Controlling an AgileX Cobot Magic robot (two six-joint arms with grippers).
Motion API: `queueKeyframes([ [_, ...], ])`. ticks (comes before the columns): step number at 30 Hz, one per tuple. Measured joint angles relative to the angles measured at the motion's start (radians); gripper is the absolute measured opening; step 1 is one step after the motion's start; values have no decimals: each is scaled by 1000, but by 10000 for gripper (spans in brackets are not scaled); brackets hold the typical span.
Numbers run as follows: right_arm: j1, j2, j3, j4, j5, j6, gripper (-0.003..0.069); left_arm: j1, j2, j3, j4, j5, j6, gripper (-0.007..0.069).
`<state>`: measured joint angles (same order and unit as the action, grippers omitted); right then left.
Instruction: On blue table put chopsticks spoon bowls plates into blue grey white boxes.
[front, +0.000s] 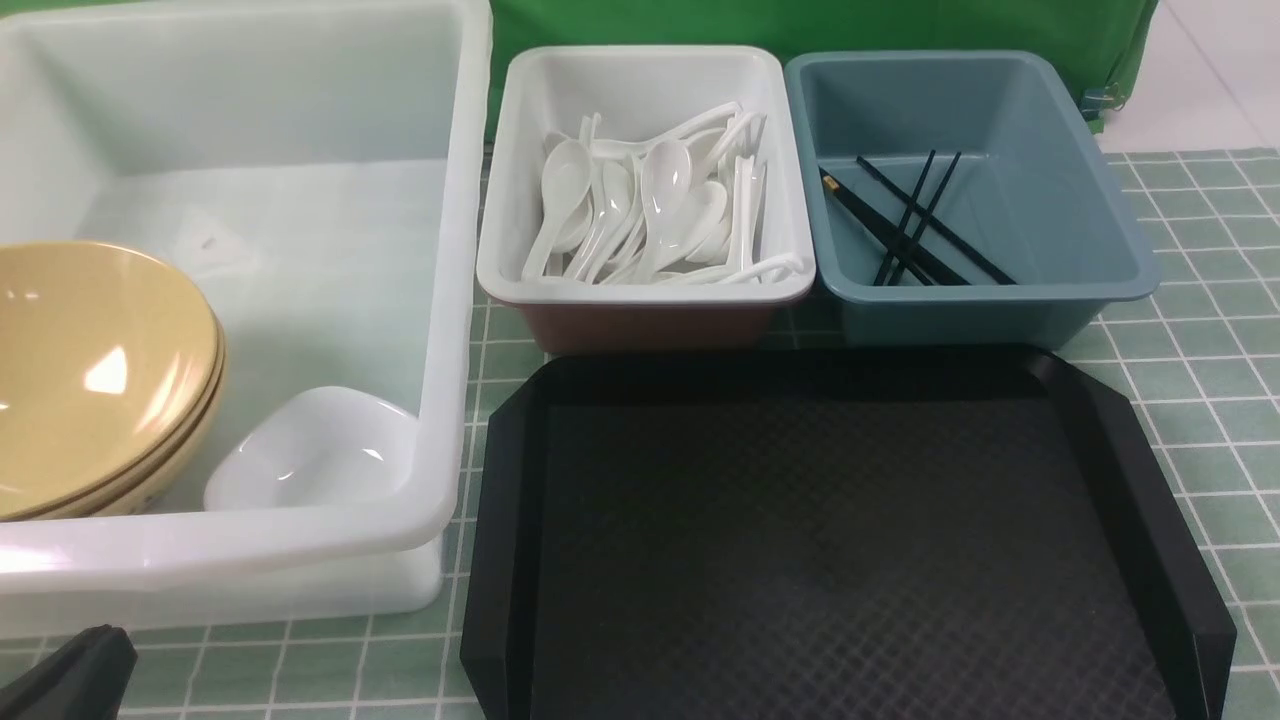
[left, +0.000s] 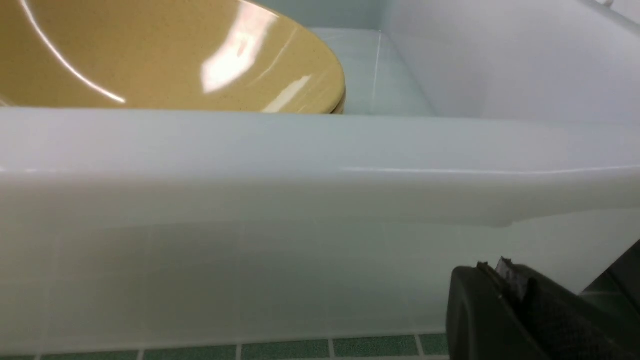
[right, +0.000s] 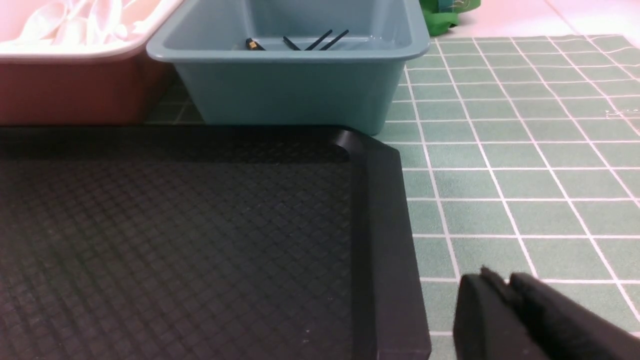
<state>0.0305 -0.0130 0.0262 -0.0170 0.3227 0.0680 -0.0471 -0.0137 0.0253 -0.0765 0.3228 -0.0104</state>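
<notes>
Taking the front view as a clock face, three boxes stand on the tiled table (front: 1200, 350). The large white box (front: 450, 300) lies toward ten o'clock, holding nested tan bowls (front: 90, 370), seemingly three, at its eight o'clock and one white bowl (front: 320, 450) at its five. The smaller white box (front: 660, 292) at twelve holds many white spoons (front: 665, 190), too overlapped to count. The blue-grey box (front: 1000, 290) at two holds at least four black chopsticks (front: 940, 225), crossing. One black tray (front: 820, 520) sits at four to five o'clock.

Of two grippers, the left gripper (left: 492, 266) has its fingertips together, beside the large white box; whether the right gripper's (right: 502, 281) tips meet, I cannot tell.
</notes>
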Motion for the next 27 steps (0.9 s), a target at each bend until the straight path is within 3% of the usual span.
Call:
queueKeyframes([
  [27, 0, 0, 0, 0, 0, 0, 120, 0, 0, 0, -1, 0, 0, 4],
])
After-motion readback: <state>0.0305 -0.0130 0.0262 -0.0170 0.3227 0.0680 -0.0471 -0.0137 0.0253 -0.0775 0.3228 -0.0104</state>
